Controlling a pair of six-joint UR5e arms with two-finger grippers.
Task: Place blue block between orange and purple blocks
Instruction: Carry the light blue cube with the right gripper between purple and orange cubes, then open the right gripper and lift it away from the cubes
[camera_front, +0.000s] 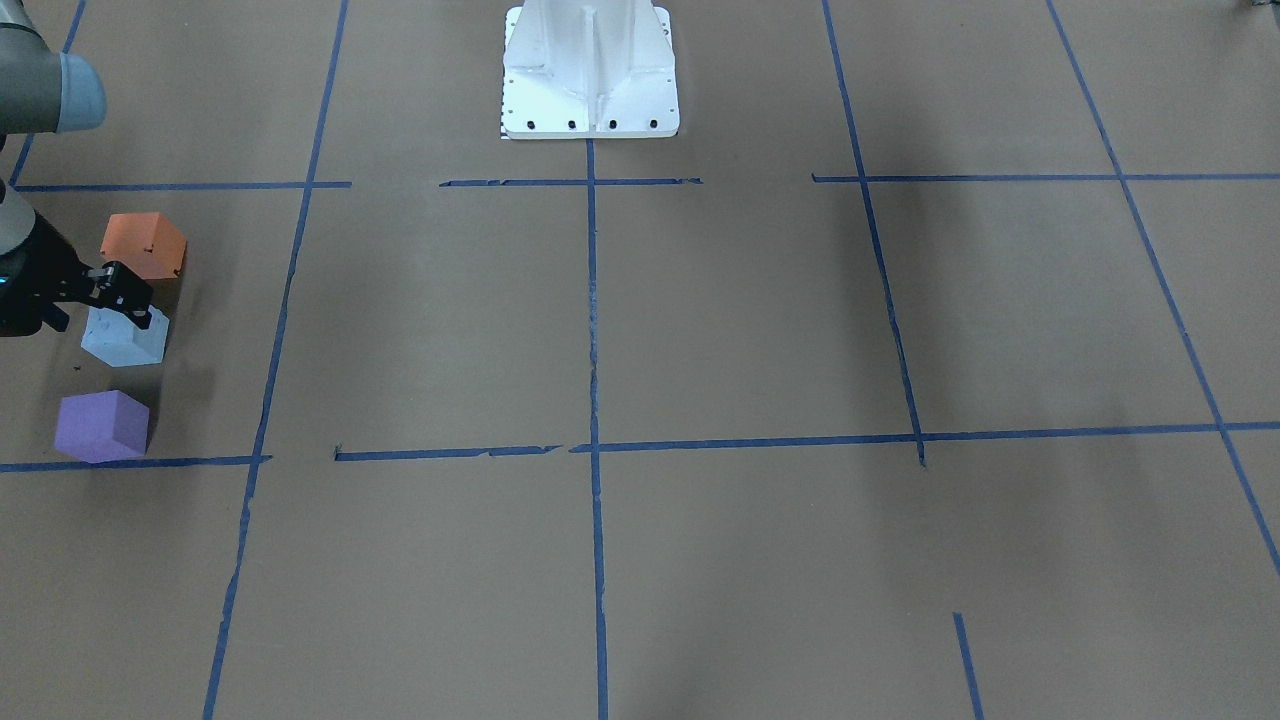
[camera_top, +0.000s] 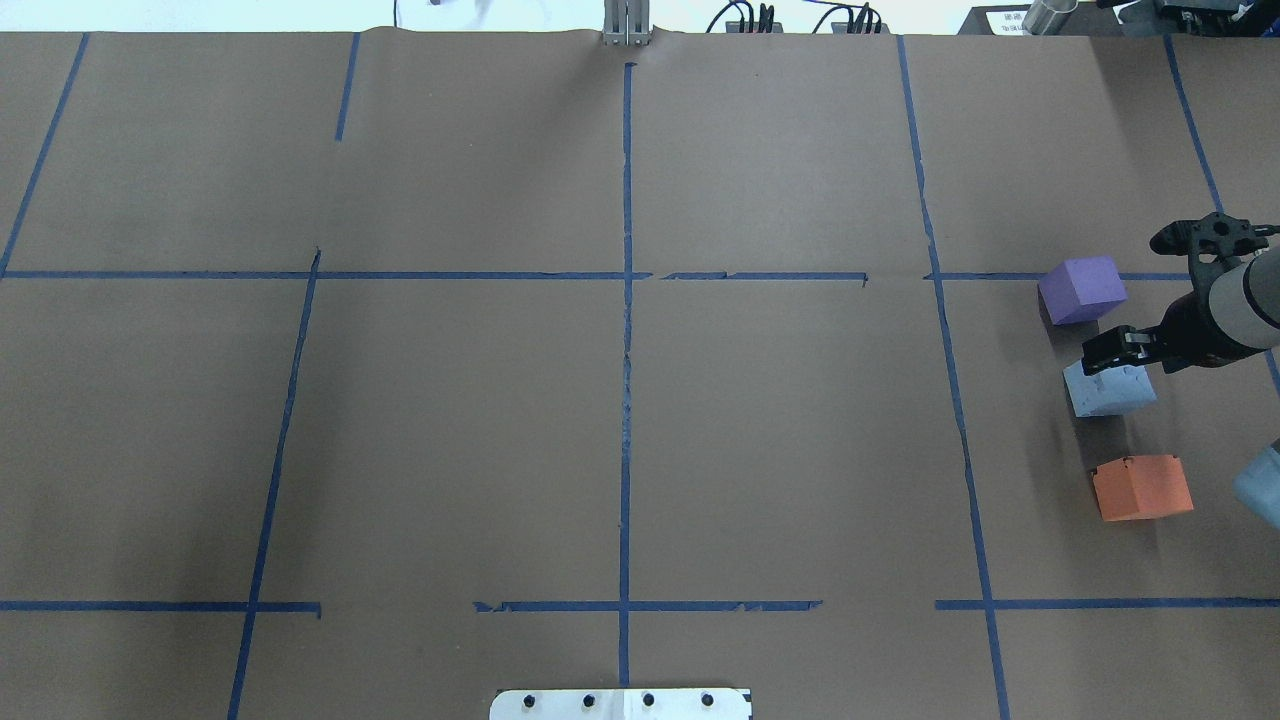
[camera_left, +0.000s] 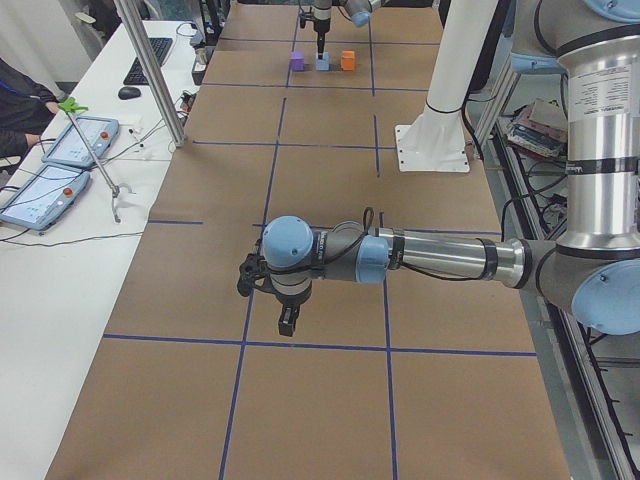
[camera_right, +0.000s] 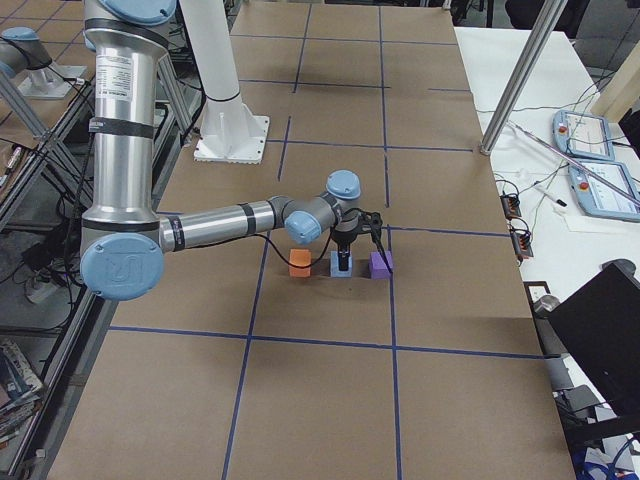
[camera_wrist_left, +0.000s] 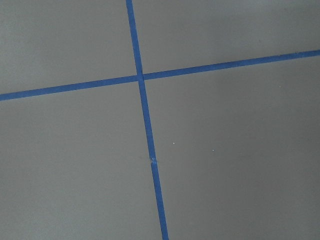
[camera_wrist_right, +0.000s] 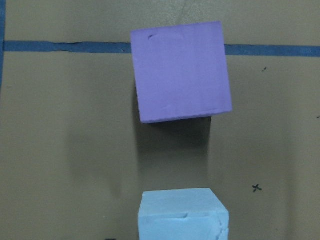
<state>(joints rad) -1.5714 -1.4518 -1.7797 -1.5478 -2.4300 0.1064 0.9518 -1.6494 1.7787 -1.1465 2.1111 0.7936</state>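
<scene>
Pale blue foam cube sits skewed btw orange foam cube & purple foam cube, gaps both sides. Right gripper over it, it's not gripping.

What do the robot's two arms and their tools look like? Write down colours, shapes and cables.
Both the left arm and right arm are silver tubes with grey joints and pale blue round caps. Each ends in a black tool: left tool, right tool. A thin black cable runs along each forearm.
</scene>
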